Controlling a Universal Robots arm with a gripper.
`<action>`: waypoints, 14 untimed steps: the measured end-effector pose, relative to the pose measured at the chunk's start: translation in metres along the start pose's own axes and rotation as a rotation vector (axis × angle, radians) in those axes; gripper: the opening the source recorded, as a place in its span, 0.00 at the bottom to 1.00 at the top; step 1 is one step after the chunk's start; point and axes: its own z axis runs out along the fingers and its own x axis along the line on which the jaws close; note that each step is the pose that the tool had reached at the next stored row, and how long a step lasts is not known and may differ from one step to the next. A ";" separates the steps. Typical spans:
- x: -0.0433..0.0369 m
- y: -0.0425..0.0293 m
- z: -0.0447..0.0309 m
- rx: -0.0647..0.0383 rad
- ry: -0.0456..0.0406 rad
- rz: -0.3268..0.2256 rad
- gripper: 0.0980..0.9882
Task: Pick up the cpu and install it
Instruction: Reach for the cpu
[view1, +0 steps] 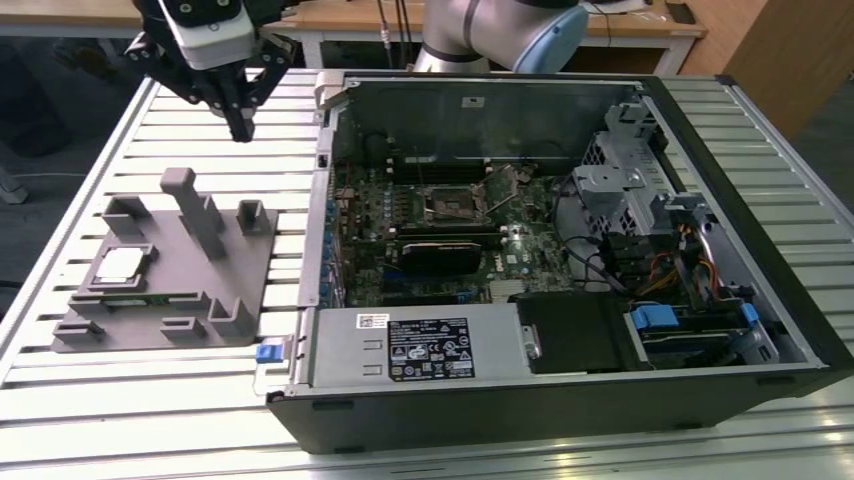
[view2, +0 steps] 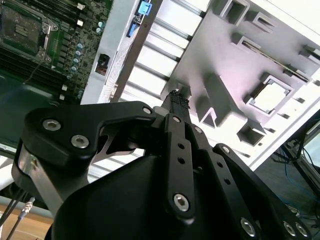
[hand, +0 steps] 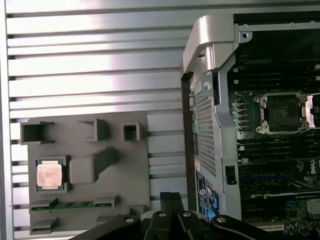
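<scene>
Fingers (view1: 240, 125) pressed together, well apart from cpu (view1: 122, 264): shiny silver square in grey tray (view1: 167, 255).

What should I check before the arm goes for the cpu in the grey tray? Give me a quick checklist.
1. The cpu lies flat in its pocket of the grey tray, top uncovered: ok.
2. The gripper carries nothing: ok.
3. Gripper open for the pick: not ok, it is shut.
4. Gripper above the cpu: not ok, it hangs off to one side of it.
5. The motherboard socket holds no chip: ok.
6. Socket pins undamaged: cannot tell.
</scene>
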 end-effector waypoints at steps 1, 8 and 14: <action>0.0016 0.0000 0.0001 0.000 -0.0001 0.000 0.01; 0.0103 -0.0003 0.0008 0.000 -0.0001 0.000 0.01; 0.0159 -0.0006 0.0014 0.000 0.0000 0.000 0.01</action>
